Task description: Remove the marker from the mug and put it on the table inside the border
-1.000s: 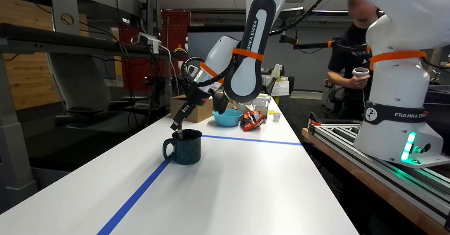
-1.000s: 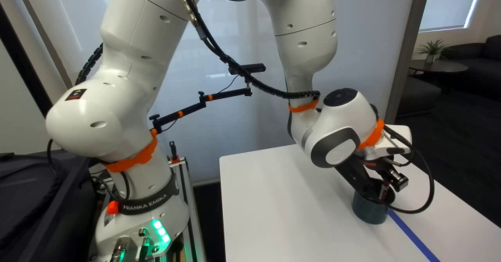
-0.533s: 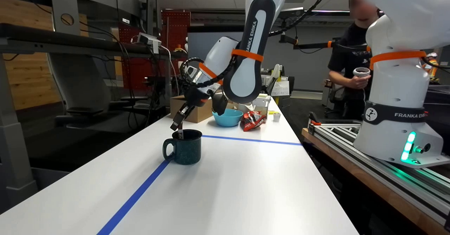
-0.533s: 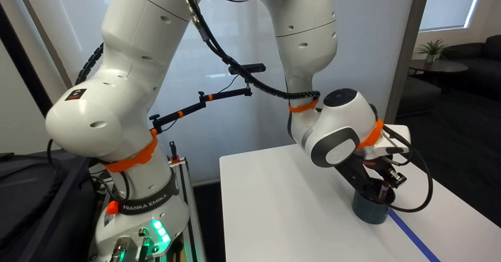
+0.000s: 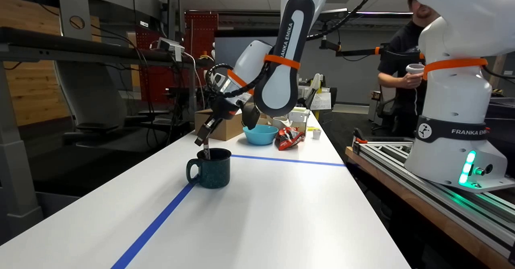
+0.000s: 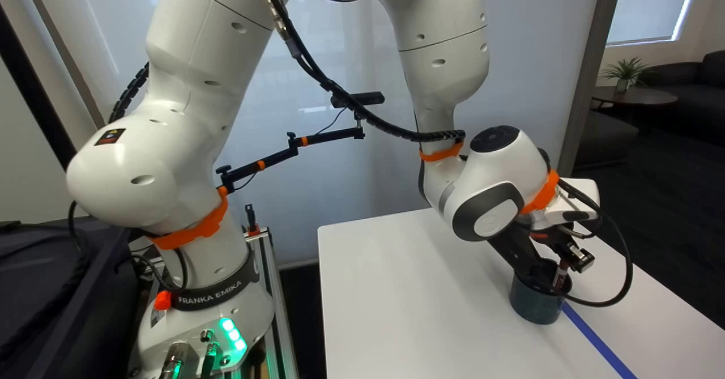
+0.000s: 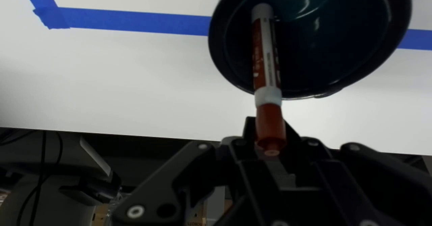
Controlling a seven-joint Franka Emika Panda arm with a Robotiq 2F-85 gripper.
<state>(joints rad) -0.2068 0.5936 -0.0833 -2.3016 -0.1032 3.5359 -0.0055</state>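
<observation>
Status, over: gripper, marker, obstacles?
Gripper shut on marker, red end. White end down inside mug. Mug wall surrounds it; rim may snag on lift.

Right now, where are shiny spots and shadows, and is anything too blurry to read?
In the wrist view, white glints shine inside the mug, and tiny printing on the marker looks too fuzzy to read; in an exterior view, a faint shadow lies on the table near the mug, and green lights glow, with a green gleam on the rail.
</observation>
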